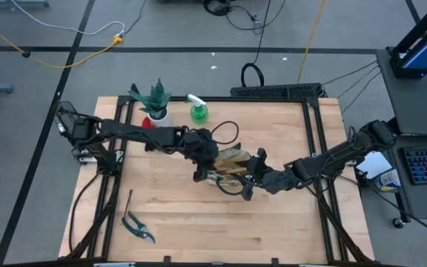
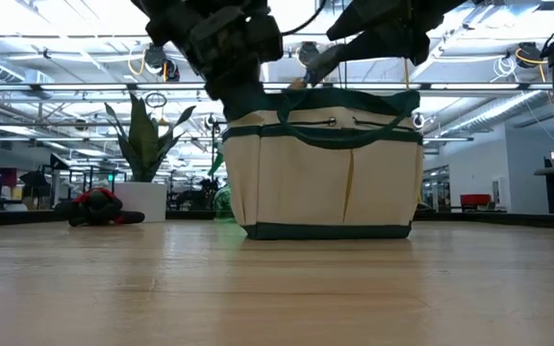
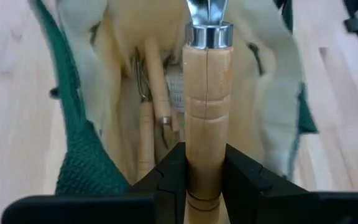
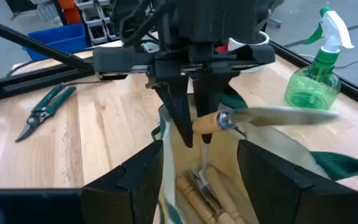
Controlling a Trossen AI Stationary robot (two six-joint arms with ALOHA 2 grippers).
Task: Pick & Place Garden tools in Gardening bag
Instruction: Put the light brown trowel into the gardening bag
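Wooden trowel (image 3: 207,118) handle is pinched between the left gripper's (image 3: 205,171) jaws, blade out sideways over the open bag (image 2: 325,173) mid-table; stiff and blade-heavy, it is best held on the handle near the ferrule. Right gripper (image 4: 197,165), jaws spread, hovers above the bag. Shears (image 1: 137,227) lie near the front-left corner

The boxy beige canvas gardening bag (image 1: 228,172) sat at table centre; the green white-nozzled spray bottle (image 1: 198,110) at eleven o'clock, dark pruning shears (image 1: 137,228) at seven.
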